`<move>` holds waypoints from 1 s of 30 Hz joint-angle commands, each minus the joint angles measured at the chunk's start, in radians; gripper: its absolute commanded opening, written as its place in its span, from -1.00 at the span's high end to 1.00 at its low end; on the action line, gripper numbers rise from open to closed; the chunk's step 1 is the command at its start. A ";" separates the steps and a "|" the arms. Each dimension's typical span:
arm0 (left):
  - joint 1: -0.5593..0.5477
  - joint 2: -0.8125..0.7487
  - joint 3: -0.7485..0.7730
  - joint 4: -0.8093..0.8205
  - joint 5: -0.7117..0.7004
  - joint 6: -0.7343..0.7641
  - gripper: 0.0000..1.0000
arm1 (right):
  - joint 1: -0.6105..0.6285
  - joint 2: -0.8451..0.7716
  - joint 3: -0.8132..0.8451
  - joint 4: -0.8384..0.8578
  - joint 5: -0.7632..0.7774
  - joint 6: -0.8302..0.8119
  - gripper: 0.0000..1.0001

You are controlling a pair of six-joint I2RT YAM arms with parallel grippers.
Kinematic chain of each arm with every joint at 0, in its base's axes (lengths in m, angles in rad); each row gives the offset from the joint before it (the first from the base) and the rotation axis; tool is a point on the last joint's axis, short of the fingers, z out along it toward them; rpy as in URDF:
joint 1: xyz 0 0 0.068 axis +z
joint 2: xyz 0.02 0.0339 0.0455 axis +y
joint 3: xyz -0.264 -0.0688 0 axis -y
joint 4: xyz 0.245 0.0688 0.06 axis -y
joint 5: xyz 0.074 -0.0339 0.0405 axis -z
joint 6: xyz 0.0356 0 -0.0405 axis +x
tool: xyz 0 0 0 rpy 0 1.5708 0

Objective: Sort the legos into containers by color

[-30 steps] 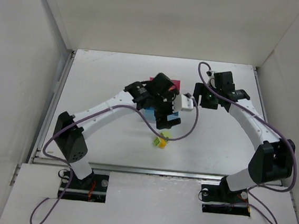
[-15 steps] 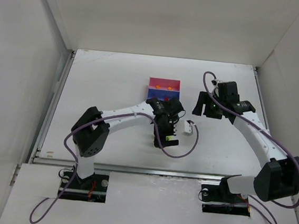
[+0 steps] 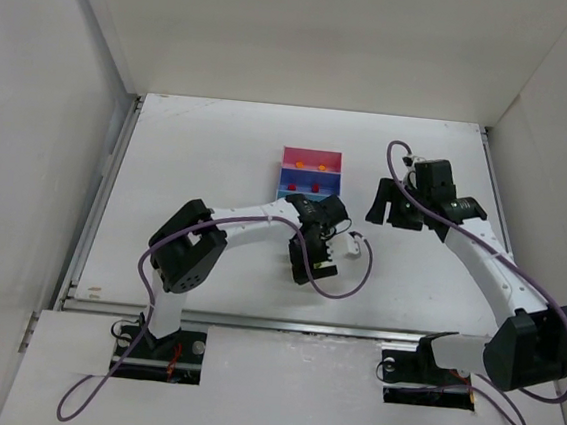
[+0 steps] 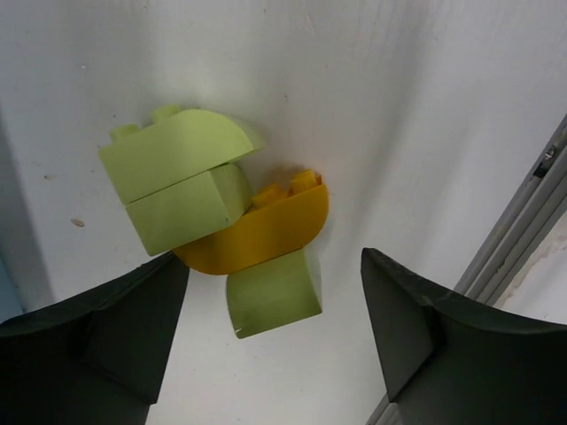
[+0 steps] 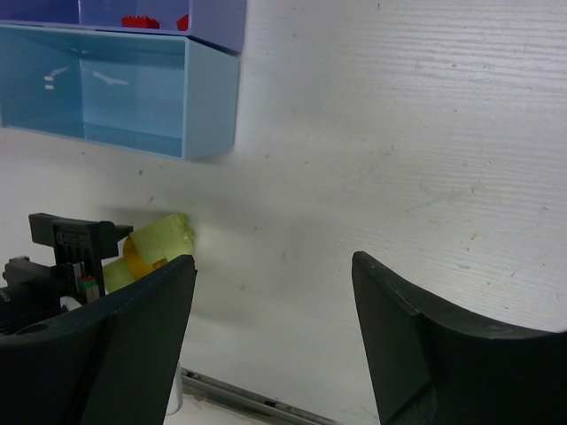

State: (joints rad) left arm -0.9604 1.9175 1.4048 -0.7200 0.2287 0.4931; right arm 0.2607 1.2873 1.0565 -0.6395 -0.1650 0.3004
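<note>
Left tool [image 4: 271,297], jaws wide and empty, hovers over a touching cluster of legos [image 4: 221,208], lime-green and yellow, on the desk [image 4: 399,88] near the light blue bin [image 5: 211,102]. Closing may grab both colours together or squirt one away. Right tool [image 5: 273,297], also wide, holds nothing.

Top external: fixed, high behind the near edge, overlooking the whole desk [image 3: 201,134]. Left wrist: steeply down, very close on the legos [image 4: 257,230]. Right wrist: low, oblique, farther off (same legos, plus the containers [image 5: 208,97] seen from above too).
</note>
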 commanded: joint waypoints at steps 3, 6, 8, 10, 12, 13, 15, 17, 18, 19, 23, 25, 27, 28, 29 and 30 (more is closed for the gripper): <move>-0.005 0.026 -0.006 0.014 0.003 -0.045 -0.33 | -0.008 -0.026 -0.001 0.046 -0.005 -0.018 -0.54; -0.005 0.037 -0.006 0.014 0.003 -0.045 -0.17 | -0.008 -0.026 -0.001 0.037 -0.005 -0.018 -0.54; -0.005 0.037 -0.006 0.005 0.003 -0.045 0.01 | -0.008 -0.026 -0.001 0.037 0.004 -0.018 -0.54; -0.005 0.037 -0.006 0.005 0.003 -0.045 0.17 | -0.008 -0.026 -0.001 0.037 0.004 -0.018 -0.54; -0.005 0.037 -0.006 0.005 0.003 -0.045 0.42 | -0.008 -0.017 0.008 0.037 0.004 -0.018 -0.54; -0.005 0.037 -0.006 0.005 0.012 -0.045 0.50 | -0.008 -0.017 0.008 0.037 0.004 -0.018 -0.54; -0.005 0.037 -0.006 0.005 0.012 -0.045 0.66 | -0.008 -0.007 0.008 0.037 0.004 -0.018 -0.54; -0.005 0.037 -0.006 0.005 0.012 -0.045 0.94 | -0.008 -0.006 0.019 0.037 0.004 -0.027 -0.54; -0.005 0.028 -0.006 0.005 0.012 -0.045 0.97 | -0.008 -0.006 0.028 0.028 0.004 -0.027 -0.54; -0.005 0.018 -0.006 0.014 0.012 -0.045 0.97 | -0.008 -0.006 0.028 0.027 0.004 -0.027 -0.54; 0.015 -0.024 -0.006 0.039 0.012 -0.054 1.00 | -0.008 0.012 0.065 0.008 0.004 -0.037 -0.54; 0.028 -0.054 -0.006 0.053 0.003 -0.054 1.00 | -0.008 0.012 0.088 -0.026 0.004 -0.058 -0.56; 0.040 -0.116 -0.006 0.080 -0.008 -0.054 1.00 | -0.008 0.012 0.129 -0.046 0.004 -0.067 -0.59; 0.049 -0.144 -0.006 0.080 -0.023 -0.054 1.00 | -0.008 0.012 0.147 -0.055 0.004 -0.079 -0.63; 0.049 -0.175 -0.006 0.093 -0.023 -0.045 1.00 | -0.008 0.012 0.163 -0.064 0.004 -0.080 -0.63; 0.060 -0.246 -0.018 0.093 -0.034 -0.021 1.00 | -0.008 0.012 0.199 -0.065 -0.007 -0.092 -0.66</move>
State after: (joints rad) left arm -0.9218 1.8633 1.3914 -0.6563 0.2134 0.4496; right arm 0.2607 1.3094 1.1557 -0.6964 -0.1646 0.2485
